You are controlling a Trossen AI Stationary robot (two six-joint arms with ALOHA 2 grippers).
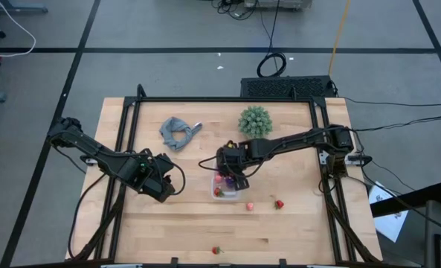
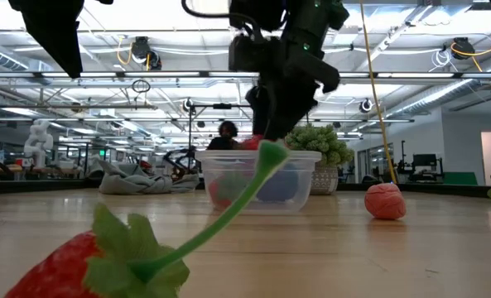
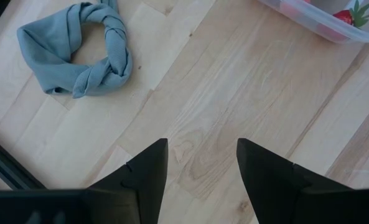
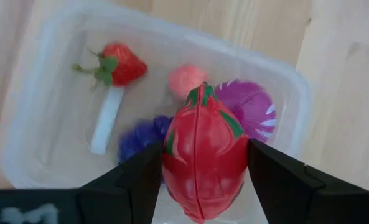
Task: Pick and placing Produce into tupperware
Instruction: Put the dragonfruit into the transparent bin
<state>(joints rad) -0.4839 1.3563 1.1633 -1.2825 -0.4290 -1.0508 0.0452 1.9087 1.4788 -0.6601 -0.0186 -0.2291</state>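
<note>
While the high view is showing your right gripper [image 1: 231, 181] hanging over the tupperware [image 1: 224, 192] for a drop, your left gripper [image 1: 163, 190] is waiting aside. Right wrist: fingers are clamping a red dragon fruit [image 4: 204, 158] above it. Left wrist: fingers are spread, empty.

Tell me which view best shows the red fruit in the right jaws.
Right wrist view: the red fruit fills it, clamped above the tupperware. High view shows only a speck, low view just an edge behind the stem, left wrist view nothing.
</note>
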